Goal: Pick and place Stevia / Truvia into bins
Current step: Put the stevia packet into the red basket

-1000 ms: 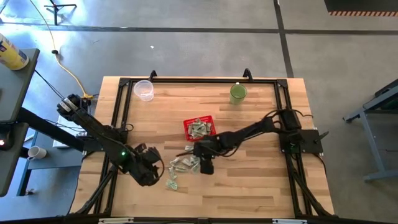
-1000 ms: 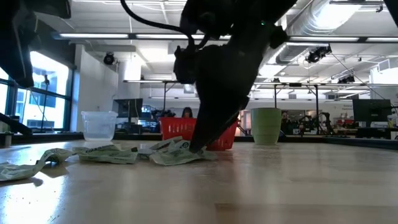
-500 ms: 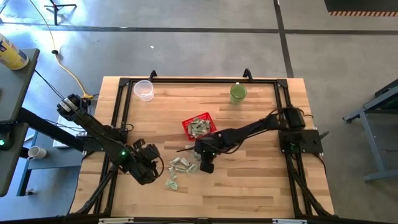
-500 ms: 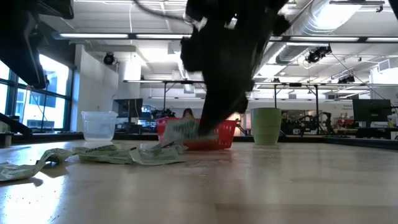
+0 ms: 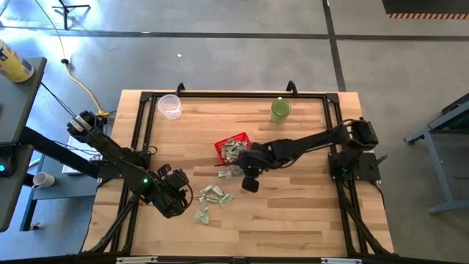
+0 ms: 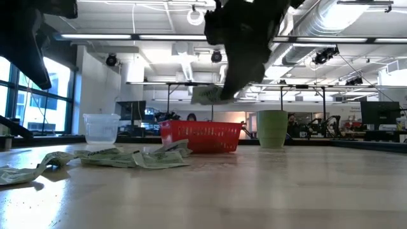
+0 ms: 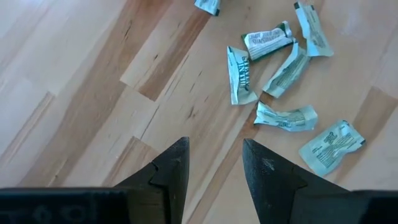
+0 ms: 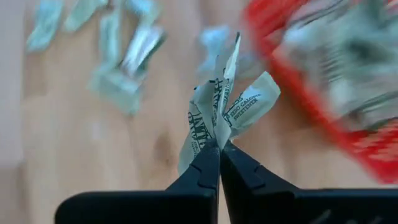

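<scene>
While the right gripper [image 8: 217,146] hangs above the table, fingers pinched tight on a bunch of sachets [image 8: 221,109], entry as follows.

Item: Stevia/Truvia sachets, held. Approx. two or three, fanned out beyond the fingertips, long axes roughly in line w/ the fingers.

Destination: red basket [image 5: 220,149], mid-table, already holding sachets. High view puts the right gripper [image 5: 239,170] just beside the basket's near corner, not yet over it; basket lies ahead, toward the table's far side. Judged next move: short carry over the rim, then release.

Loose pile [image 5: 212,196]: on wood betw. the two arms, nearer the left.

Left gripper [image 7: 214,165]: fingers parted, nothing in them, above bare wood near the loose pile [image 7: 280,81].

View notes: low view alone shows held sachets [image 6: 206,95] well above basket rim [image 6: 200,124]. Right wrist view alone shows the grip itself.
</scene>
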`<move>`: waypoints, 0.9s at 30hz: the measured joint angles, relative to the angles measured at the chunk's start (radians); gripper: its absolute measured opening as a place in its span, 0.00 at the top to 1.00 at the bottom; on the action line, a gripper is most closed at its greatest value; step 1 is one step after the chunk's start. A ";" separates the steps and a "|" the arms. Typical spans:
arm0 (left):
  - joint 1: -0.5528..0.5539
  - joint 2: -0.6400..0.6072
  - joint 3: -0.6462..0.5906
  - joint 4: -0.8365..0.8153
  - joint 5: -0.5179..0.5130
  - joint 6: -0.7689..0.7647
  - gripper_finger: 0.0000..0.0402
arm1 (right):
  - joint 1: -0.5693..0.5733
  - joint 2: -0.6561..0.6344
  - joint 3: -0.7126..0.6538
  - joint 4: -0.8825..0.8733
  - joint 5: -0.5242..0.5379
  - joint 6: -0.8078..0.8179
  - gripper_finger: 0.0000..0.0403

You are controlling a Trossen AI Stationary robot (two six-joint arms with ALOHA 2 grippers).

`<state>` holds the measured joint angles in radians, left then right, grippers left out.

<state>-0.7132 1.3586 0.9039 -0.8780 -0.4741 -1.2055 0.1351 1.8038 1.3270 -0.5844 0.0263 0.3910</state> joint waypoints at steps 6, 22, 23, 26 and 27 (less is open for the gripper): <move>0.000 0.000 0.000 0.013 -0.002 -0.020 0.55 | 0.020 0.056 0.000 -0.036 -0.178 -0.044 0.92; 0.000 0.000 0.000 0.012 -0.020 -0.020 0.55 | 0.167 0.086 -0.001 -0.124 0.028 -0.216 0.34; 0.000 0.000 0.000 0.012 -0.024 -0.013 0.55 | 0.163 0.093 -0.001 -0.107 0.046 -0.209 0.34; 0.000 0.000 0.000 0.011 -0.032 -0.002 0.55 | 0.141 0.103 -0.001 -0.069 0.087 -0.150 0.36; 0.000 0.000 0.000 0.011 -0.032 0.002 0.55 | 0.131 0.105 -0.001 -0.058 0.083 -0.138 0.38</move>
<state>-0.7128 1.3590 0.9039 -0.8673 -0.5064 -1.2037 0.2665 1.9092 1.3258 -0.6424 0.1092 0.2526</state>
